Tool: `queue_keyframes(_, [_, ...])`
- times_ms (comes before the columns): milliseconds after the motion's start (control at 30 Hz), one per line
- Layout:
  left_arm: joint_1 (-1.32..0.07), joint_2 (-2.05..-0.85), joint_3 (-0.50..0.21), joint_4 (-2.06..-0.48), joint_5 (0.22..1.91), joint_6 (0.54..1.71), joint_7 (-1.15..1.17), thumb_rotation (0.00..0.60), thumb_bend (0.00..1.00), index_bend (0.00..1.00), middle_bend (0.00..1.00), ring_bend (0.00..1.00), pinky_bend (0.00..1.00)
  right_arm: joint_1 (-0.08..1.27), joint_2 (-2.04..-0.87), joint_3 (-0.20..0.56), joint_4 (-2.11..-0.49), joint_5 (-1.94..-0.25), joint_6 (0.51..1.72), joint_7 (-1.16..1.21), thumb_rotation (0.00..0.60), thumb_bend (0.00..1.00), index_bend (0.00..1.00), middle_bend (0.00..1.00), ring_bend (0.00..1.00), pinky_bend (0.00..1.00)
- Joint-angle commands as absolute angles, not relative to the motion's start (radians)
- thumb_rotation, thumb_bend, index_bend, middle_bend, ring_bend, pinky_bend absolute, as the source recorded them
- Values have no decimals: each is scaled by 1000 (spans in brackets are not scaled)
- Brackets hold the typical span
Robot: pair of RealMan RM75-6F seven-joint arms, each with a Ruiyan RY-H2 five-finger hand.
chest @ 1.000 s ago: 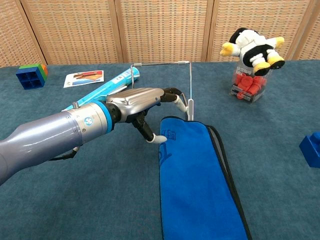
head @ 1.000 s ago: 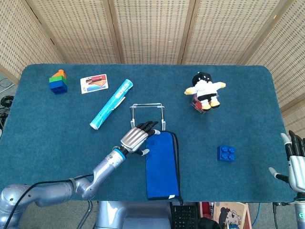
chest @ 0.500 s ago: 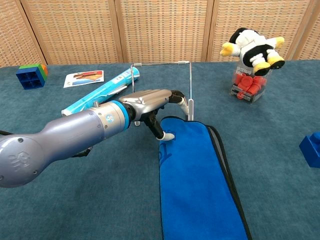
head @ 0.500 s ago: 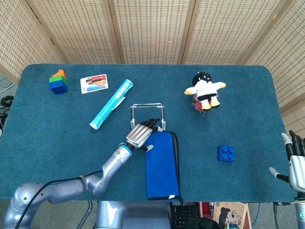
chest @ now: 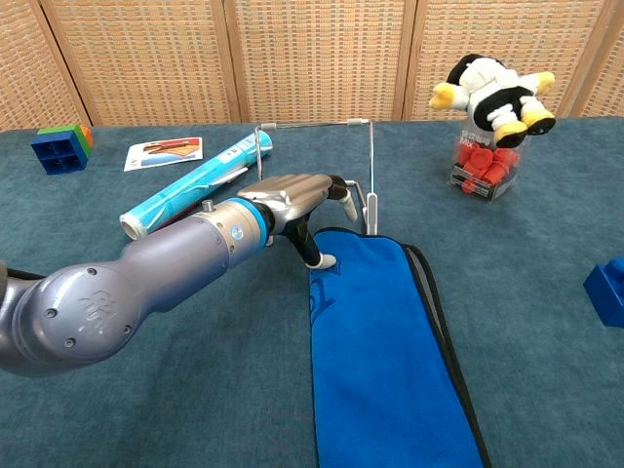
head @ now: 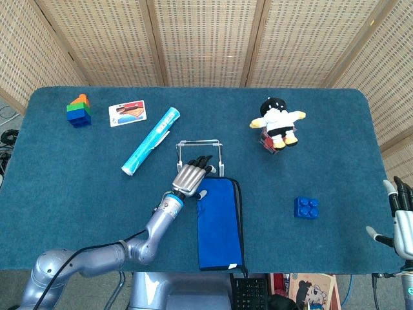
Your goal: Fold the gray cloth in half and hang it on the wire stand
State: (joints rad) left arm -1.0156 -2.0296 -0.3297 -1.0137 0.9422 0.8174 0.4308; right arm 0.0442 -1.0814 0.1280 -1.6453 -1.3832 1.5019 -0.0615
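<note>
Blue cloth (head: 220,223) lies flat, seemingly folded; wire stand (head: 200,154) upright just beyond.

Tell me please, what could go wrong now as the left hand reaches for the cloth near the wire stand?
The left hand sits close beside the wire stand, so lifting could knock the light frame over. Its fingers are at only the far edge of the folded cloth, so a layer might slip and the fold might open.

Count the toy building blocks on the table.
4: a stack of three blocks at the far left corner, and a blue block on the right, nearer the front edge. None look hidden.
</note>
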Motion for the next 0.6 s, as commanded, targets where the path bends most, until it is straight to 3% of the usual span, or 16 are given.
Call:
queue_keyframes(33, [-1030, -2040, -344, -1002, 906, 814, 464, 600, 314, 271, 47, 72, 182, 45, -1081, 128, -1645, -1383, 1501, -61, 600, 0, 0, 0, 0, 0])
queue_keyframes(267, [-1057, -2048, -387, -1004, 808, 790, 502, 600, 313, 271, 43, 73, 185, 44, -1081, 129, -1645, -1381, 1502, -60, 600, 0, 0, 0, 0, 0])
queue_keyframes(600, [-1086, -2062, -391, -987, 710, 820, 607, 600, 313, 277, 42, 74, 197, 45, -1081, 128, -1644, -1381, 1499, -57, 600, 0, 0, 0, 0, 0])
